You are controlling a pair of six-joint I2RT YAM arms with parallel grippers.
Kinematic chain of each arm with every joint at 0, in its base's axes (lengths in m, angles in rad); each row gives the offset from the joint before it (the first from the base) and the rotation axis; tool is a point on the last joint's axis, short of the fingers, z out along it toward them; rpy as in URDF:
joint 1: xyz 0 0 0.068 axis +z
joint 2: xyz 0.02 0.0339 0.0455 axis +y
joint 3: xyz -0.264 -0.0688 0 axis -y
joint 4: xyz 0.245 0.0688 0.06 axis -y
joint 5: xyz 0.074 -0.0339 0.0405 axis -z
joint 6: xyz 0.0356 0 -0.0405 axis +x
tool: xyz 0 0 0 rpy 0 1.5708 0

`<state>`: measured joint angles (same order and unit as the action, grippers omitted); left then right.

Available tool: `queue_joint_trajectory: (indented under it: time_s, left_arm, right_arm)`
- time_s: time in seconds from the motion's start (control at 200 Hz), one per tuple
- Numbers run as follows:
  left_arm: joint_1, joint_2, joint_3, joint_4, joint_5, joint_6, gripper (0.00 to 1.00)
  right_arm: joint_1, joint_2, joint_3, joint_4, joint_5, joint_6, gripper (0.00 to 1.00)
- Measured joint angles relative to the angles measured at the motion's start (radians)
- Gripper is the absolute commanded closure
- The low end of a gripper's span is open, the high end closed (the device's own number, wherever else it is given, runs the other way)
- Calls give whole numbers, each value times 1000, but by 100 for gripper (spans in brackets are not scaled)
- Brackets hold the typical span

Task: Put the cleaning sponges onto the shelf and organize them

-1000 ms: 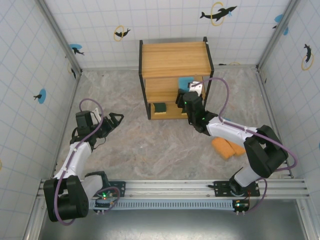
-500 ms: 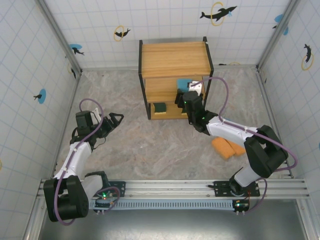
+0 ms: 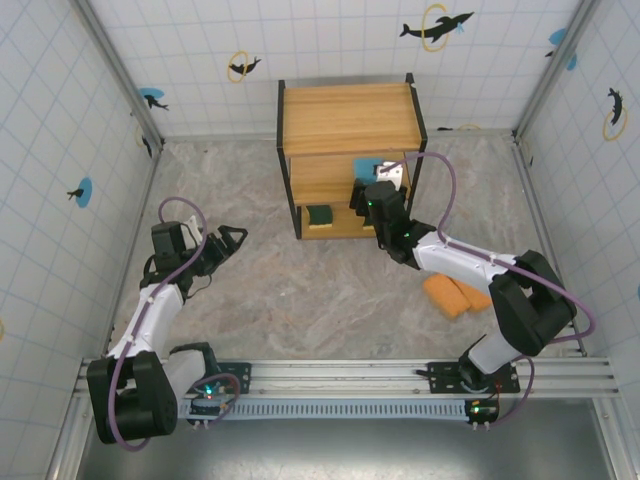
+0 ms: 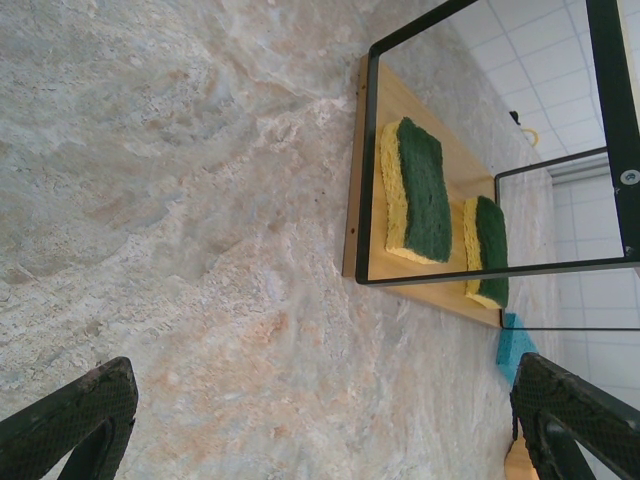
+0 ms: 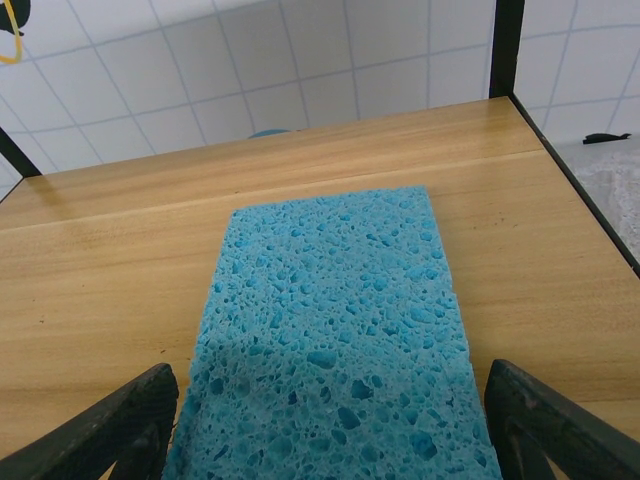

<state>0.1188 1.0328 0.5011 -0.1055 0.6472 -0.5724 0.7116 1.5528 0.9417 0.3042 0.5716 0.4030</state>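
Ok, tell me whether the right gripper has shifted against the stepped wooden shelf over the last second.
No: the right gripper has stayed in place against the stepped wooden shelf, at the thin light blue sponge on the middle board.

Lab test cell: tiled walls [image 3: 60, 120], dolphin stickers [image 3: 437, 27], arm-mounting rail [image 3: 340, 378]

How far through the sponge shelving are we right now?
Done: two green sponges sit on the shelf's bottom board. In hand: the right gripper, jaws wide, is at a blue sponge lying flat on the middle board. Left: two orange sponges on the table. The left gripper is open, empty.
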Motion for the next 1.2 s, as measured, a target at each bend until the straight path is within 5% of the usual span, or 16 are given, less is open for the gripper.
queue_joint_trajectory:
  time_s: [1.201]
  left_arm:
    - [0, -6, 0, -2, 0, 0, 2]
  right_arm:
    - [16, -145, 0, -100, 4, -61, 16]
